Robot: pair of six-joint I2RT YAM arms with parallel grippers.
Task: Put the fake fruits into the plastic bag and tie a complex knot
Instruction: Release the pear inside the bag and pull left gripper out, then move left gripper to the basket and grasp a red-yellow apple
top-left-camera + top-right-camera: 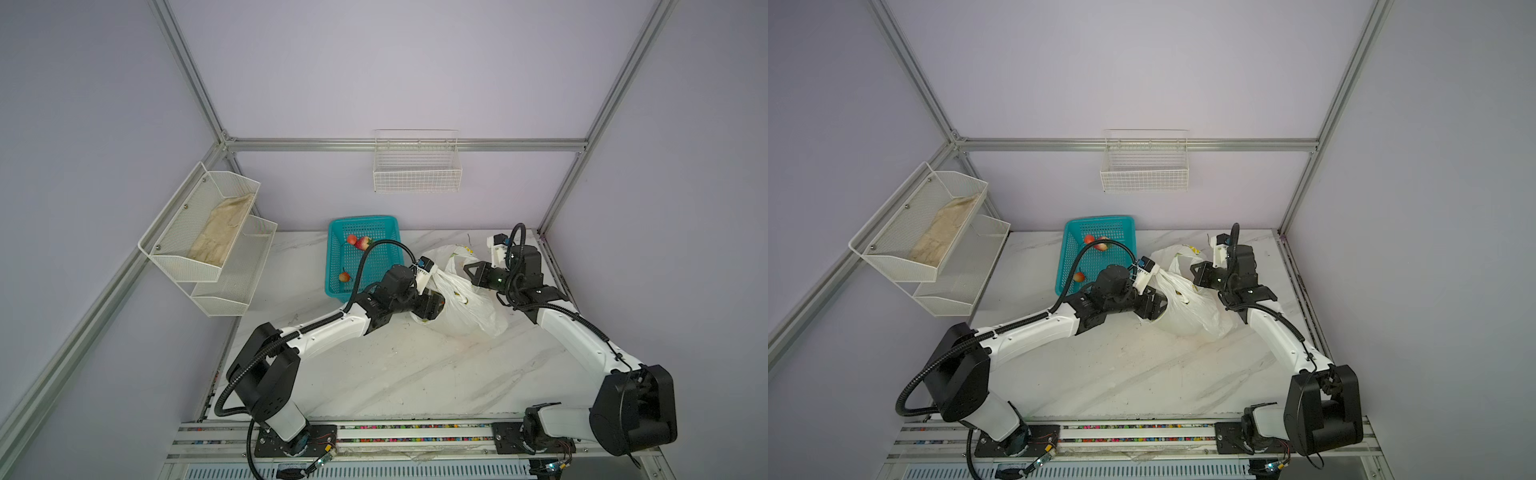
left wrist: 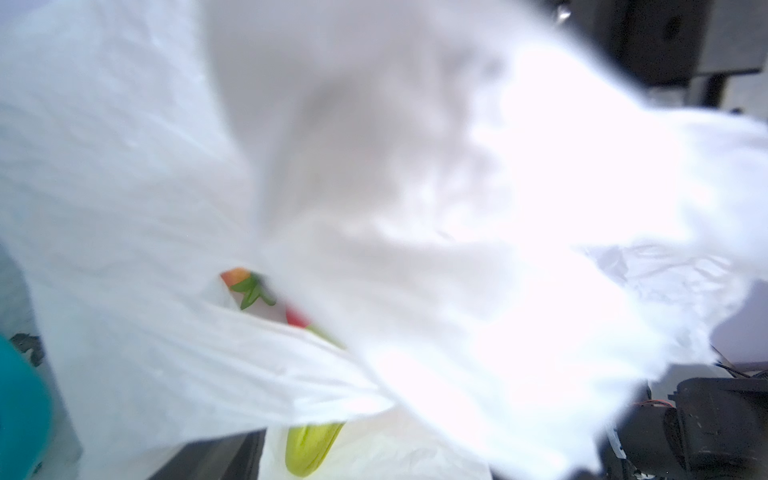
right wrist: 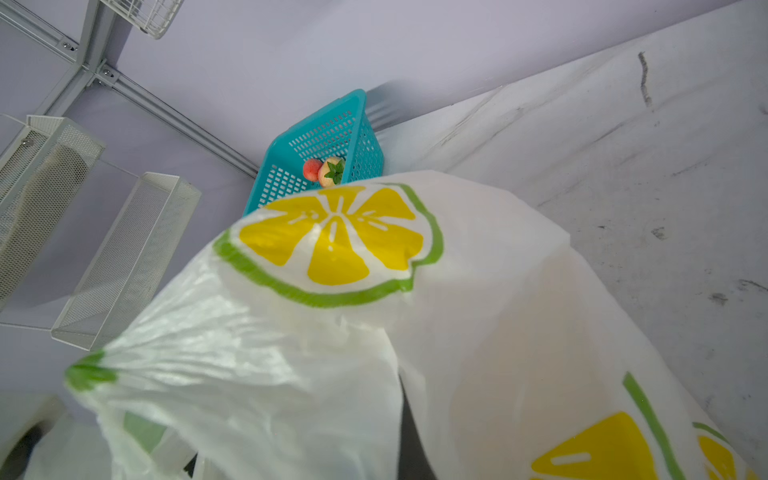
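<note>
Top views show both arms meeting at the plastic bag (image 1: pixel 467 309), which slumps on the marble surface (image 1: pixel 374 374) right of centre, closer to the far edge than the near one. At its mouth the left tool (image 1: pixel 432 307) is pushed in among the film, which hides its jaws, but it is open. The right tool (image 1: pixel 469 269) is closed and appears to pinch the bag's rim, holding it up. Seen from the left wrist, a yellow-green banana (image 2: pixel 309 444) and a strawberry (image 2: pixel 245 282) already lie inside. Just beyond the left tool, against the far edge, a teal basket (image 1: pixel 376 224) holds three fruits (image 1: pixel 360 242): two together at its far end, one at its near-left corner. The left arm is clearly nearer them, so the coming pick likely falls to it. Tying the handles has not yet begun.
</note>
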